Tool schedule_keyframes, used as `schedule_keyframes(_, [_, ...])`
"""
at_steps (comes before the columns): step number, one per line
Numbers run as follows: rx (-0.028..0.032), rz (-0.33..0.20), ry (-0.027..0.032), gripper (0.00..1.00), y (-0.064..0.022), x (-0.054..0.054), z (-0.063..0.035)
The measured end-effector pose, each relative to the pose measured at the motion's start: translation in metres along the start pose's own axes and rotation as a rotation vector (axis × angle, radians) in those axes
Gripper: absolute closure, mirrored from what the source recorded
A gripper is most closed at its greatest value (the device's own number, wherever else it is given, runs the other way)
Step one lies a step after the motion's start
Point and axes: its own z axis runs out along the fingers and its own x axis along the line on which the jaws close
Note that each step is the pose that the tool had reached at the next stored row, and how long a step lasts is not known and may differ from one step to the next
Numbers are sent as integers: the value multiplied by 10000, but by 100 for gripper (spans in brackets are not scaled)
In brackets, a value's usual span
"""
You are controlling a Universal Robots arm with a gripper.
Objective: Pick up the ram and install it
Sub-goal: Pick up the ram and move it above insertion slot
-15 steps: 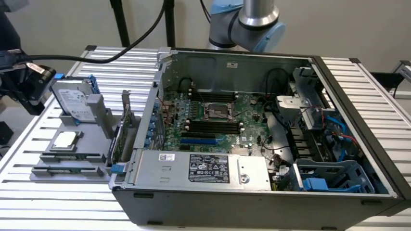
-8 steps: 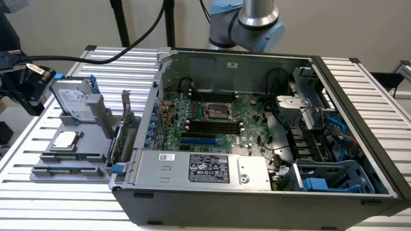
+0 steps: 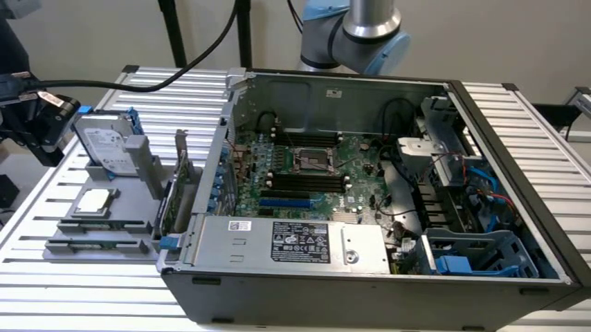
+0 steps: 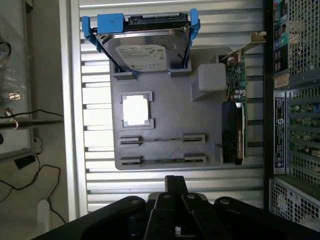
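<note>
Two ram sticks stand on edge in the slotted holders of a grey tray (image 4: pixel 170 112). One ram (image 4: pixel 162 141) is in the row nearer the tray's middle, the other ram (image 4: pixel 162 160) by the tray's edge. In the exterior view the ram sticks (image 3: pixel 102 226) sit at the tray's near end, left of the open computer case (image 3: pixel 369 277). My gripper (image 4: pixel 176 181) is shut with nothing in it and hangs above the slatted table just off the tray's ram end. In the exterior view the gripper (image 3: pixel 44 131) is at the far left, above the table.
On the tray also stand a silver hard drive in a blue frame (image 4: pixel 142 47), a square processor (image 4: pixel 136 109) and an upright green expansion card (image 4: pixel 234 115). Inside the case, the motherboard (image 3: pixel 309 166) shows black memory slots (image 3: pixel 305 183). Cables lie beside the table.
</note>
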Motion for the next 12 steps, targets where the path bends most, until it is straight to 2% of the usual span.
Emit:
schedule_keyframes(3, [5,-37,2,89,0,0,3])
schedule_keyframes(12, [48,-1645,66,89,-2,0,62])
